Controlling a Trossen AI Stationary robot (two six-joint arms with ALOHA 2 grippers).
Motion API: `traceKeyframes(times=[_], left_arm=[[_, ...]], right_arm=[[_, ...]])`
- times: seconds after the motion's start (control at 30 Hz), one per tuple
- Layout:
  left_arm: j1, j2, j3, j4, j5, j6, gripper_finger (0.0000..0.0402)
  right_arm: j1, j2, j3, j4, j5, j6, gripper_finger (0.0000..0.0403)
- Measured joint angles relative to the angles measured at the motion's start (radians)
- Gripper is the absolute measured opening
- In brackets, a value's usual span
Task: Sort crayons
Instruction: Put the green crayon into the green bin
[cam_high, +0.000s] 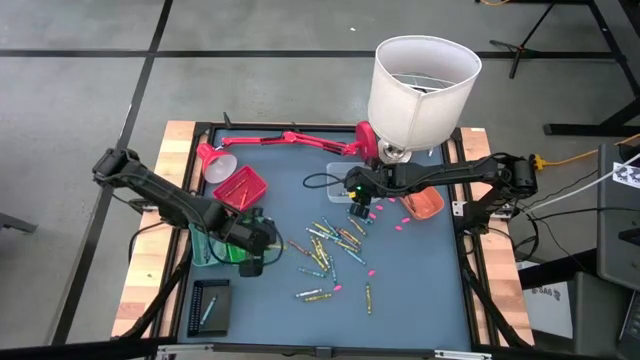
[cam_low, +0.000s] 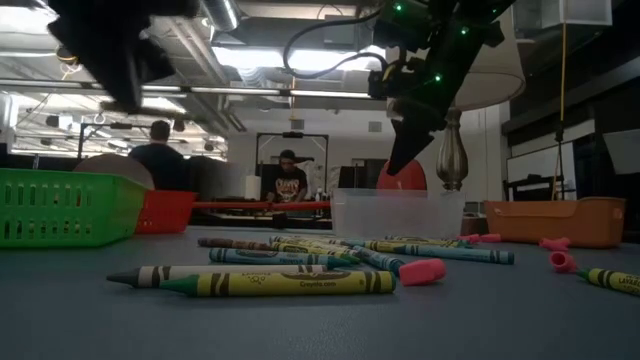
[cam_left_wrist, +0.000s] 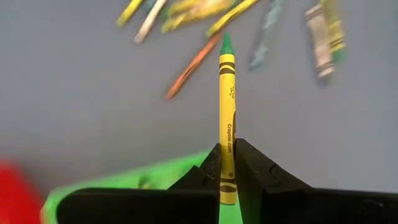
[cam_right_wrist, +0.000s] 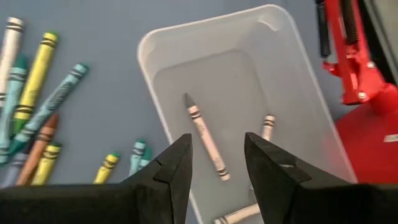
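We see the left gripper clamped on a green crayon above the green basket, at 9 o'clock on the table. The right gripper hangs with fingers apart and empty over the clear tray, toward 12 o'clock, where grey crayons lie. Loose crayons are scattered around the table's centre, with pink bits among them.

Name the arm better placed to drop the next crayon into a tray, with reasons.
Left. The left gripper already pinches a green crayon over the green tray. The right gripper hangs open and empty above the clear tray.
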Motion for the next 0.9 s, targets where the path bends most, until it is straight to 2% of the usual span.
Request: traceKeyframes(times=[0.23, 0.43, 0.57, 0.9], left_arm=[[-0.007, -0.007, 0.0, -0.267, -0.04, -0.314, 0.0012], [-0.046, -0.006, -0.002, -0.346, -0.039, -0.602, 0.0013], [-0.084, -0.006, -0.033, -0.338, -0.037, -0.668, 0.0013], [-0.103, -0.005, -0.133, -0.242, -0.079, -0.674, 0.0027]], right_arm=[[0.0, 0.0, 0.0, 0.0, -0.102, 0.0, 0.0144], [0.033, 0.0, 0.0, 0.0, -0.139, -0.003, 0.0144], [0.086, 0.0, 0.0, 0.0, -0.14, -0.003, 0.0144], [0.226, 0.0, 0.0, 0.0, -0.14, 0.04, 0.0144]])
